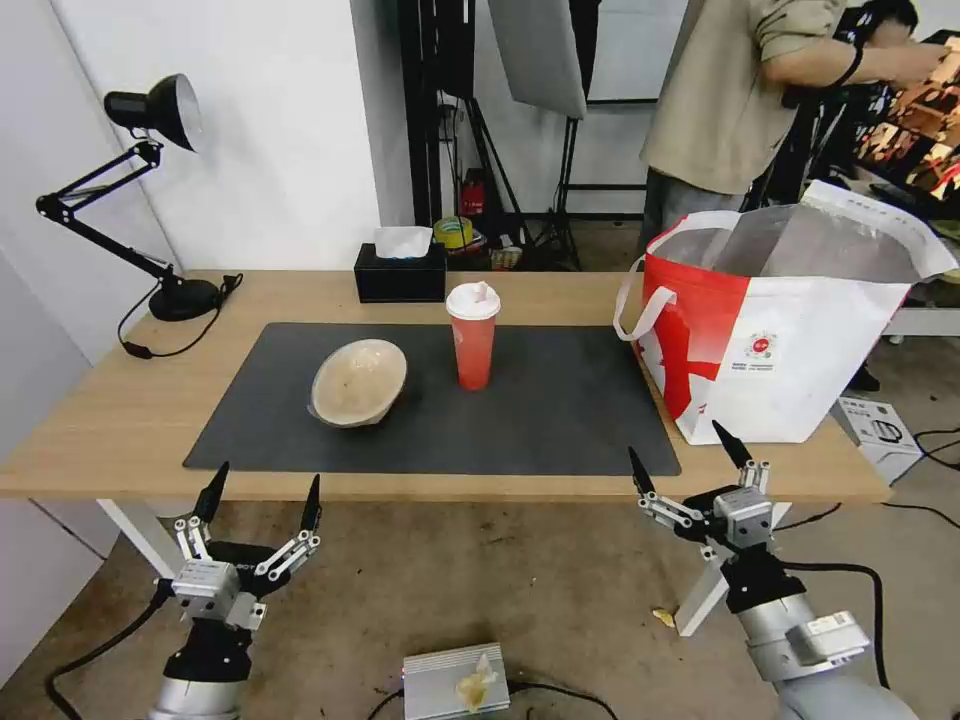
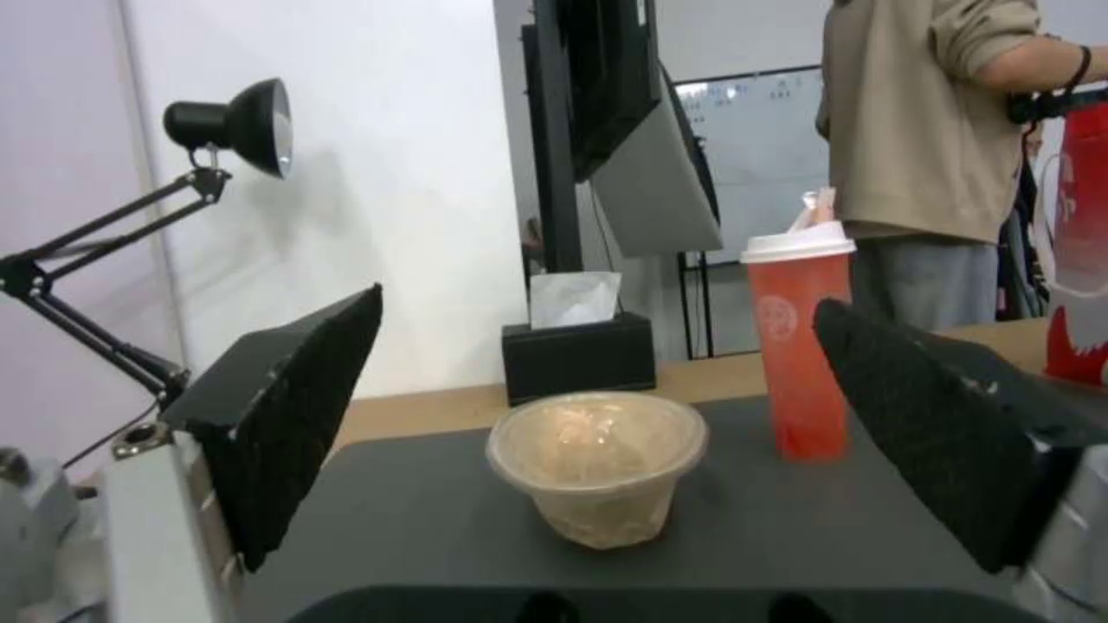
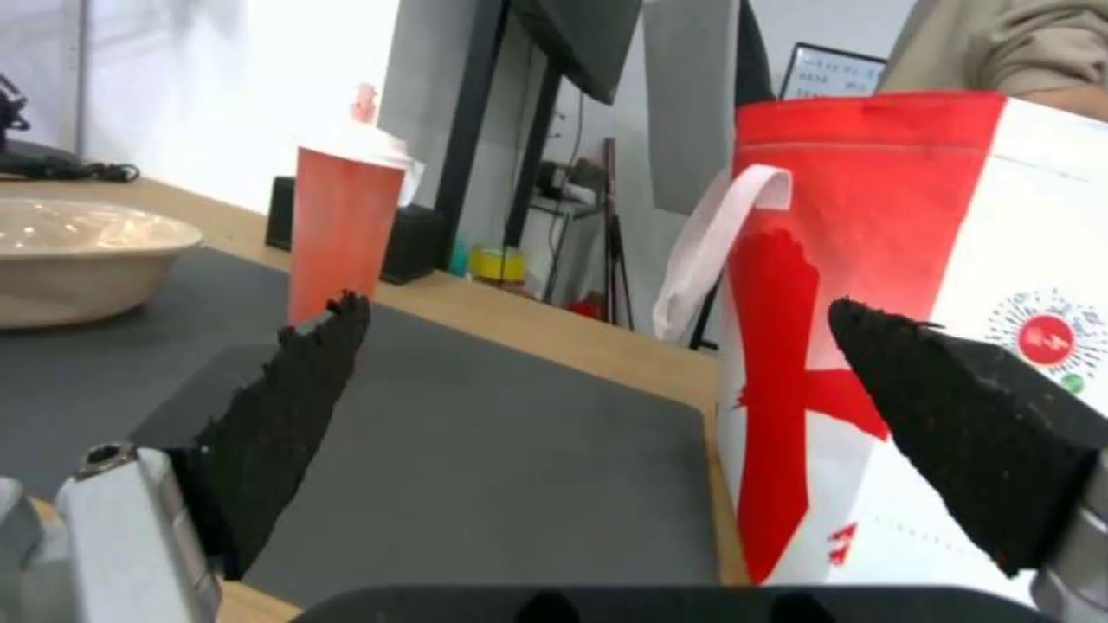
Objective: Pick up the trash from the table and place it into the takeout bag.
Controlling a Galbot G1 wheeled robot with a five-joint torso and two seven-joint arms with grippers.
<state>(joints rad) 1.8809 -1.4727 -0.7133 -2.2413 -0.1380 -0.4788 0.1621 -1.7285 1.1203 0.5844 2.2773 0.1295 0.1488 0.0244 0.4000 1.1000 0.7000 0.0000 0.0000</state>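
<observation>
Both held low before the table (image 1: 120, 400) edge, fingers spread wide, empty: left gripper (image 1: 262, 498) facing the beige bowl (image 1: 358, 382) (upright on the mat (image 1: 560, 410)), orange-red cup (image 1: 473, 338) beyond; right gripper (image 1: 690, 461) just short of the takeout bag (image 1: 790, 350).

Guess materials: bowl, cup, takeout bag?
Bowl: probably moulded pulp or thin plastic; shiny beige, stained, looks translucent in the left wrist view. Cup: likely paper, orange-red, white plastic-looking lid. Takeout bag: seemingly woven or nonwoven fabric, silvery foil lining.
</observation>
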